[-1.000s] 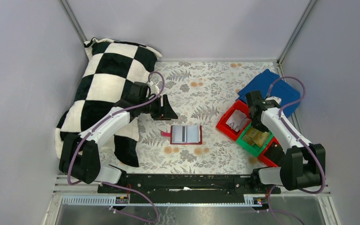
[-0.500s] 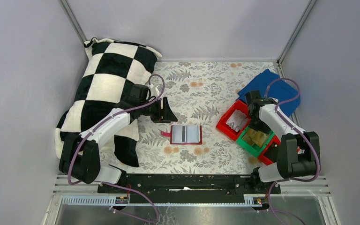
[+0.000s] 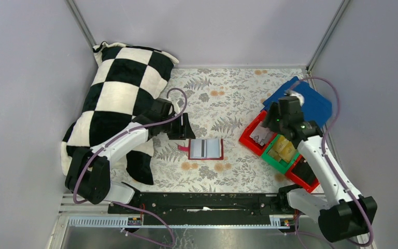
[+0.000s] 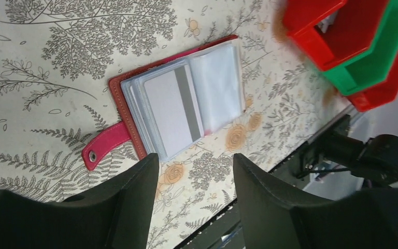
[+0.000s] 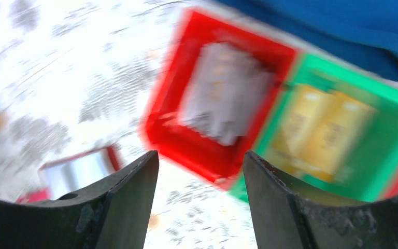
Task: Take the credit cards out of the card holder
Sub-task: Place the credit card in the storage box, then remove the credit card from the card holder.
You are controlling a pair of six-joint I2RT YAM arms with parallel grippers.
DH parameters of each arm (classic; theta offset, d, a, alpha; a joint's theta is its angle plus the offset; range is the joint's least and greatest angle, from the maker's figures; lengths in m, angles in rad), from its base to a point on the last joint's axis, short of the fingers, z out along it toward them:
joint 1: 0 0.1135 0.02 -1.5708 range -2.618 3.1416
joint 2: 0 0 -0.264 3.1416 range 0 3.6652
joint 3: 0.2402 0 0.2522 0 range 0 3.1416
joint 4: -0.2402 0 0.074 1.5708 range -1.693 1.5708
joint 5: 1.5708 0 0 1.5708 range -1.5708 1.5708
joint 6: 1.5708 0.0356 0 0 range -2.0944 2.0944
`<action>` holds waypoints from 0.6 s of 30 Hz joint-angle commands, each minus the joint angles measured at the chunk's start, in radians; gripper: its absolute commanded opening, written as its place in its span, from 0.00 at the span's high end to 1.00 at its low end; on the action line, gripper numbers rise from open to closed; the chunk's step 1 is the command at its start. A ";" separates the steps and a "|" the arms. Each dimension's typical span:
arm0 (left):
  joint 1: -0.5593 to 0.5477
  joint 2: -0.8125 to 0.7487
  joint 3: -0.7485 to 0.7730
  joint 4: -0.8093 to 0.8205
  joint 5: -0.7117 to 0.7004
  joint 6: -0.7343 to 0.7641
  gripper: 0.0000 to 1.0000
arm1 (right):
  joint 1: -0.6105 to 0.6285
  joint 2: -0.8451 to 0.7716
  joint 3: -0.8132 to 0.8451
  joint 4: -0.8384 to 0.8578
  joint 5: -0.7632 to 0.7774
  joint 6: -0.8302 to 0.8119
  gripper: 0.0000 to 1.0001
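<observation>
Left wrist view puts the card holder (image 4: 123,109) just ahead of your empty, wide-spread left gripper (image 4: 194,171), the top credit card (image 4: 168,111) lying lengthwise toward its gap.

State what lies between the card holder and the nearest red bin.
Only bare floral tablecloth separates the card holder from the red bin, shown in the top view.

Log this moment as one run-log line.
Dark-red folding card holder open on floral table, grey striped card showing | Left gripper: open, empty, near holder | Right gripper: open, empty, by red plastic bin
</observation>
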 commanded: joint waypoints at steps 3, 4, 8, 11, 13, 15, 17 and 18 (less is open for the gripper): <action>-0.023 -0.007 0.008 -0.003 -0.163 -0.013 0.41 | 0.397 0.146 0.006 0.275 -0.194 0.099 0.29; -0.022 -0.012 0.003 -0.004 -0.172 -0.017 0.41 | 0.433 0.195 0.006 0.319 -0.235 0.124 0.29; -0.005 -0.036 -0.031 0.031 -0.143 -0.043 0.41 | 0.577 0.370 0.043 0.442 -0.264 0.166 0.44; 0.012 -0.017 -0.057 0.064 -0.074 -0.057 0.42 | 0.612 0.509 0.117 0.420 -0.279 0.177 0.60; 0.011 0.005 -0.055 0.064 -0.054 -0.056 0.43 | 0.612 0.555 0.108 0.461 -0.317 0.210 0.66; 0.011 0.011 -0.059 0.074 -0.041 -0.062 0.44 | 0.612 0.589 0.082 0.498 -0.341 0.238 0.68; 0.008 0.011 -0.063 0.082 -0.037 -0.066 0.44 | 0.613 0.612 0.055 0.545 -0.368 0.268 0.71; 0.005 0.015 -0.062 0.085 -0.035 -0.068 0.44 | 0.612 0.624 0.046 0.561 -0.377 0.279 0.73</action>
